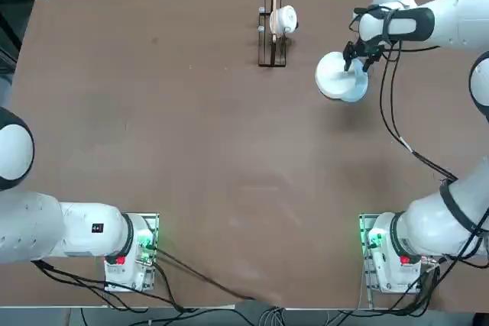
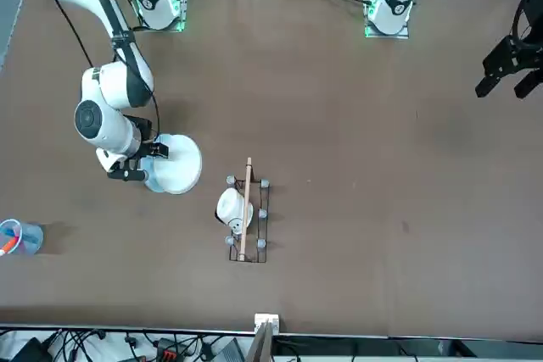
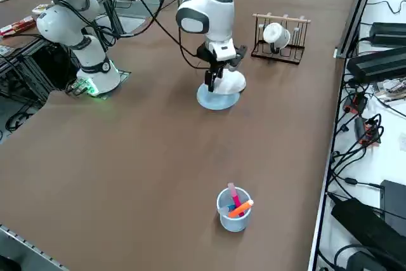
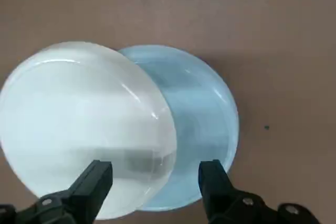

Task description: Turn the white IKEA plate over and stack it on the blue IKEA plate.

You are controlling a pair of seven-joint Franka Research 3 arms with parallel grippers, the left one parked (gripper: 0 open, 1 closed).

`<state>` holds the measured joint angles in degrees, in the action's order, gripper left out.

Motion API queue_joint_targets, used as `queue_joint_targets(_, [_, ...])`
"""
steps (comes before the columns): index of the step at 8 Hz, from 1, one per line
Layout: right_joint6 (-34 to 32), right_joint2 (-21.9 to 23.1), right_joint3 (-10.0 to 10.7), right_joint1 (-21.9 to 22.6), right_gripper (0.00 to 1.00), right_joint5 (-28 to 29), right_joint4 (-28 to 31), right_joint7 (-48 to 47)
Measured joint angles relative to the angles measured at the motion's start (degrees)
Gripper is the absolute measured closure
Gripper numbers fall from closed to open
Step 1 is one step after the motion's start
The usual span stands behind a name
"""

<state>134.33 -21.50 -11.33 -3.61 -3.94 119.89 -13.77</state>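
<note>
The white plate (image 4: 79, 124) lies partly on top of the blue plate (image 4: 202, 114), shifted off to one side so that a crescent of blue shows. In the top view the white plate (image 1: 336, 74) sits at the far right of the table with the blue plate (image 1: 357, 96) peeking out beneath it. My right gripper (image 4: 155, 170) hovers just above the overlap, open, with nothing between its black fingers (image 4: 97, 177). Seen from the right side, the gripper (image 3: 212, 82) stands over the white plate (image 3: 235, 84) and blue plate (image 3: 216, 101).
A dark metal wire rack holding a small white cup (image 1: 276, 24) stands left of the plates at the far edge. A clear blue-tinted cup with pens (image 3: 233, 209) stands near the table's right edge. The brown table (image 1: 191, 150) spreads wide toward the bases.
</note>
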Motion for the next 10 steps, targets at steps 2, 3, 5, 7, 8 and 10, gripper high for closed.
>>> queue_joint_targets(2, [1.96, -0.92, 0.92, -0.02, 0.00, -0.76, 0.26, 0.00])
queue_joint_targets(3, [2.82, -1.45, 1.40, -0.04, 0.00, -1.40, 0.26, 0.00])
queue_joint_targets(5, [5.00, -2.32, 2.57, -0.11, 0.00, -3.12, 0.25, 0.01])
queue_joint_targets(7, [6.55, -3.34, 3.62, -1.01, 0.00, -3.96, 0.26, 1.57])
queue_joint_targets(8, [6.91, -3.68, 3.78, -2.25, 0.00, -4.13, 0.26, 3.67])
queue_joint_targets(10, [7.37, -3.87, 3.86, -5.10, 0.00, -4.13, 0.23, 8.16])
